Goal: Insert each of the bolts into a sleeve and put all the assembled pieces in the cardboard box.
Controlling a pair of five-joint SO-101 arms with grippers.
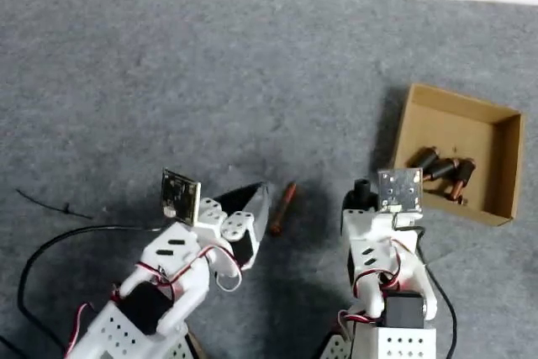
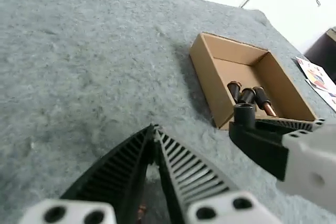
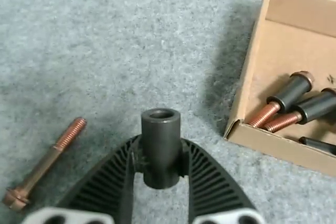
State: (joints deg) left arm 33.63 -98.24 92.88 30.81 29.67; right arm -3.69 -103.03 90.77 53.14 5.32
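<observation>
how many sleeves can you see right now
4: one sleeve in the right gripper, three on bolts side by side in the cardboard box. Others may be hidden.

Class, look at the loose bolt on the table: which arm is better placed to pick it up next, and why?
Left. The left gripper sits shut, apparently empty, right beside the bolt. The right gripper is farther off and already shut on a sleeve.
</observation>
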